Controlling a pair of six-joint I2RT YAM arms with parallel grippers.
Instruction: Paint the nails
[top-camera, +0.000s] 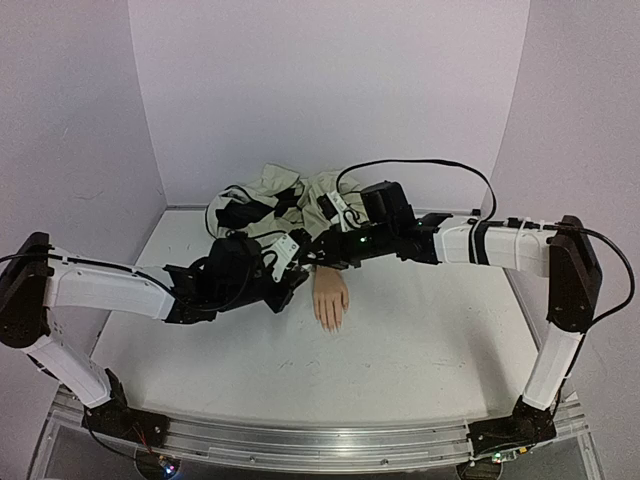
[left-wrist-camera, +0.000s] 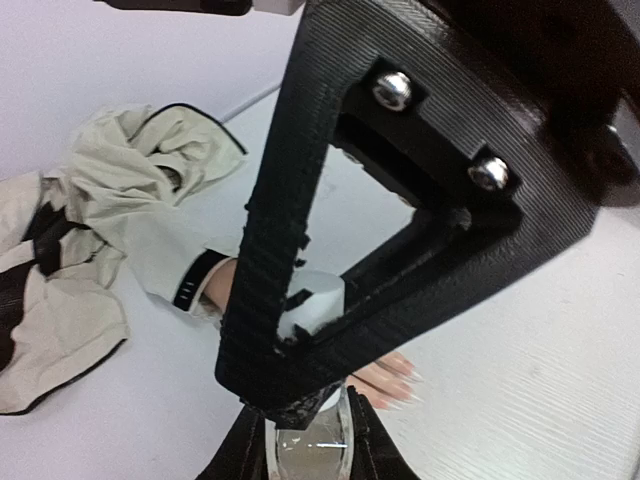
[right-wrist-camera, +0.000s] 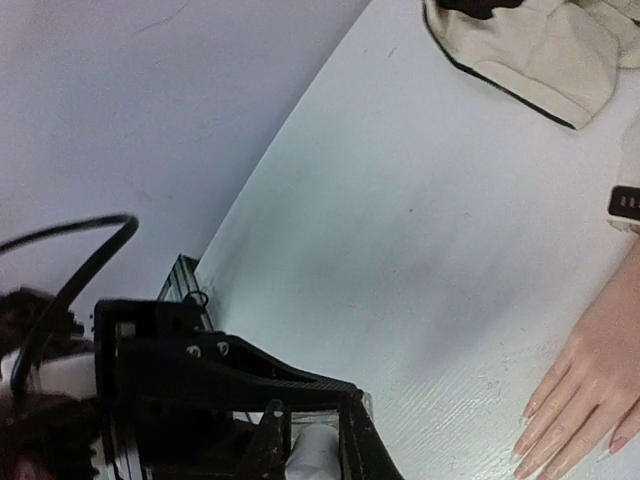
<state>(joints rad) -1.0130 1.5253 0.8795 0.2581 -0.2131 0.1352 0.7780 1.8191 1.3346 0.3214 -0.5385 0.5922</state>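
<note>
Pinching one small white bottle (left-wrist-camera: 318, 298) between them, the left gripper (left-wrist-camera: 310, 312) and right gripper (right-wrist-camera: 315, 442) hang beside the pale peach, stiff mannequin hand (top-camera: 330, 295) midway across the white table (top-camera: 430, 350), its tiny nails (right-wrist-camera: 528, 409) pointing to the near edge; probably light and skiddy, best steadied at the cuffed wrist

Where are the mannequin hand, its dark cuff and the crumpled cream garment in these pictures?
mannequin hand (top-camera: 330, 295), top view, on the back of the hand.
dark cuff (left-wrist-camera: 193, 285), left wrist view, on the middle of the band.
cream garment (right-wrist-camera: 535, 50), right wrist view, on the pale cloth.
</note>
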